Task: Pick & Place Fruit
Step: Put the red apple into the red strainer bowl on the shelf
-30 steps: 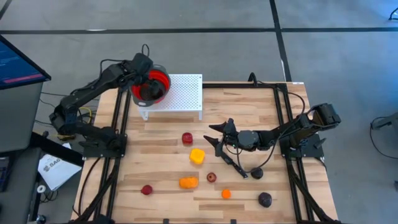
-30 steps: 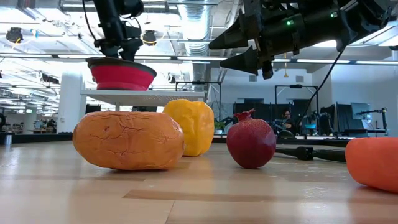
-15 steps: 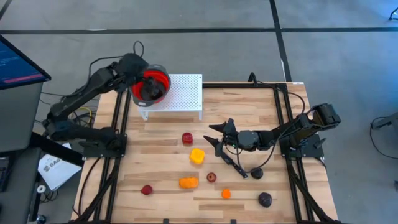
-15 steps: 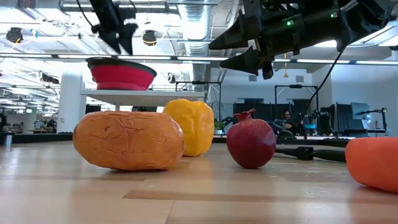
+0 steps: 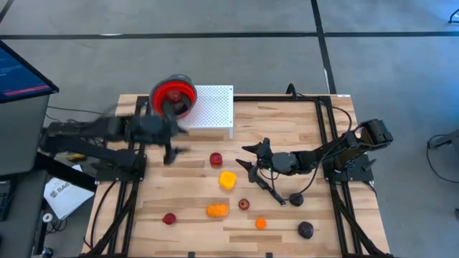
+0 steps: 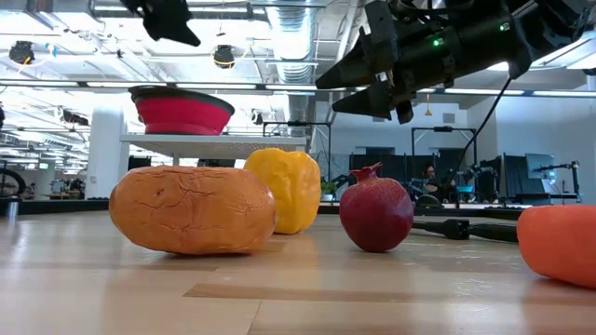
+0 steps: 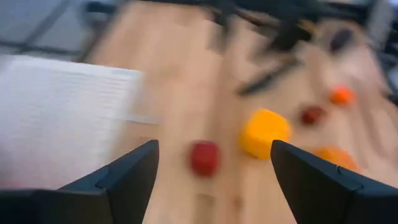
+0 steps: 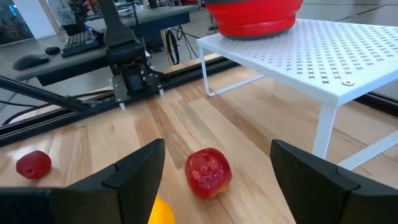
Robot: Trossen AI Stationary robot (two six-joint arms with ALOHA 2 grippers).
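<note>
Across the wooden counter (image 5: 287,222) lay the fruit (image 5: 227,180), none of it held. Left end effector (image 5: 172,150) hung spread beside the white rack (image 5: 215,107); right end effector (image 5: 247,159) hovered spread near the red fruit (image 5: 216,159).

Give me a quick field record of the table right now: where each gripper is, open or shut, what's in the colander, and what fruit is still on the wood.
left gripper: open, empty, over the table's left side, beside the white rack
right gripper: open, empty, hovering near table centre
colander: on the rack, red fruit and dark pieces inside
fruit on table: red apple, yellow pepper, orange piece, pomegranate, small orange, red piece, dark purple piece
knife: under the right gripper
</note>
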